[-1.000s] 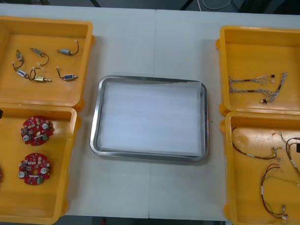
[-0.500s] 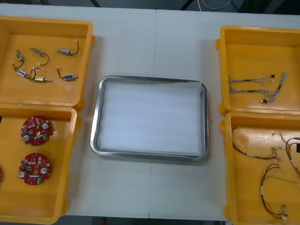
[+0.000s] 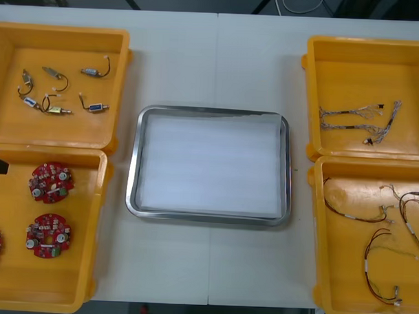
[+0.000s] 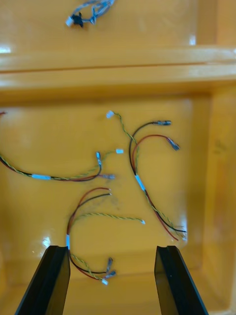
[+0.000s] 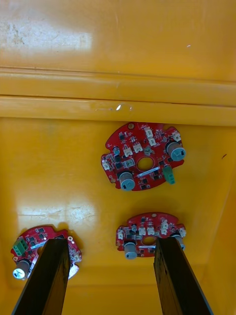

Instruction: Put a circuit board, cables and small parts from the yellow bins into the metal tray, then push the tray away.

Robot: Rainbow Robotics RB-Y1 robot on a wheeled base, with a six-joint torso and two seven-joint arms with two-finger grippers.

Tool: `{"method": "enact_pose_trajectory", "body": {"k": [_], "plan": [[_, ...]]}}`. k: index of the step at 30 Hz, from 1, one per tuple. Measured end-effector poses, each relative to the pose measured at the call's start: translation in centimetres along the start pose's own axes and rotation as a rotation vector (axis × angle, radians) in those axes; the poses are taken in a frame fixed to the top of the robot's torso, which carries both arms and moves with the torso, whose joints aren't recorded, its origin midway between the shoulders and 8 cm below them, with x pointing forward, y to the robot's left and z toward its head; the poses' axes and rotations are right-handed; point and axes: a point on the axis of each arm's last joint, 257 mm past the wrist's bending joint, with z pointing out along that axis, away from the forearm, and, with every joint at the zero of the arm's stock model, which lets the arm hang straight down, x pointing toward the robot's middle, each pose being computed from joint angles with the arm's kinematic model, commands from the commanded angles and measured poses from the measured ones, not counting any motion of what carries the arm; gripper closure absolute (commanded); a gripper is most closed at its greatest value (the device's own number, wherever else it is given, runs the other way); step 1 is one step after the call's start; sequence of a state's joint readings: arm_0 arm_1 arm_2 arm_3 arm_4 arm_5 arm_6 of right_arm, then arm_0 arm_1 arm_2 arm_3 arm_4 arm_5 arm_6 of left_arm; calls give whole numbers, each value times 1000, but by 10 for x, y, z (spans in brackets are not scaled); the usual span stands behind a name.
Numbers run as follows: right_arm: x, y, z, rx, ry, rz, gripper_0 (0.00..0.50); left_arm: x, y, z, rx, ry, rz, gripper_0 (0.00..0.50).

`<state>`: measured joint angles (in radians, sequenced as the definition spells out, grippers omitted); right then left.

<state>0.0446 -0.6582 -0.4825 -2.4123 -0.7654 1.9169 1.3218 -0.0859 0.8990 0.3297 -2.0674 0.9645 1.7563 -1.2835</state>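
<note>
Yellow bins (image 3: 62, 29) stand in pairs at each side of a light table (image 3: 216, 61) in the front view, with the metal tray (image 3: 133, 161), white inside, between them. Small metal parts (image 3: 57, 90) lie scattered in the far bin on the left, and three round red circuit boards (image 3: 51, 180) lie in the near bin on that side. Twisted blue and white cables (image 3: 359, 121) lie in the far bin on the right, and red, yellow and black cables (image 3: 384, 273) lie in the near one.

Right wrist view: the right gripper (image 4: 113, 280) hangs above the near right bin. Its fingers (image 4: 51, 280) stand apart and clasp nothing. The red, yellow and black cables lie loose on the bin floor, one with its end between the fingertips and the rest beyond them.

Left wrist view: the left gripper (image 5: 113, 275) hangs above the bin of circuit boards. Its fingers (image 5: 46, 275) are spread and clasp nothing. One board lies beside each fingertip, and the third lies farther out, ahead of the gap.
</note>
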Motion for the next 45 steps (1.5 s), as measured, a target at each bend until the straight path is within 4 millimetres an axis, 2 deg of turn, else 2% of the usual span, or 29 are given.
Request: {"method": "enact_pose_trajectory", "body": {"k": [9,13,20,29,38,45], "plan": [[27,-26,7,55,84,2,0,19,15,16,4,-17,128,0],[19,-33,19,38,53,-10,0,25,23,23,0,-37,121,0],[12,-45,38,13,34,-133,0,42,39,34,-17,-60,108,0],[3,-42,65,1,-31,-251,0,63,52,43,-30,-54,94,0],[24,-47,106,-25,9,-215,0,63,67,54,-34,-89,52,0],[32,-43,118,-46,22,-220,0,75,70,67,-27,-80,36,0]]}}
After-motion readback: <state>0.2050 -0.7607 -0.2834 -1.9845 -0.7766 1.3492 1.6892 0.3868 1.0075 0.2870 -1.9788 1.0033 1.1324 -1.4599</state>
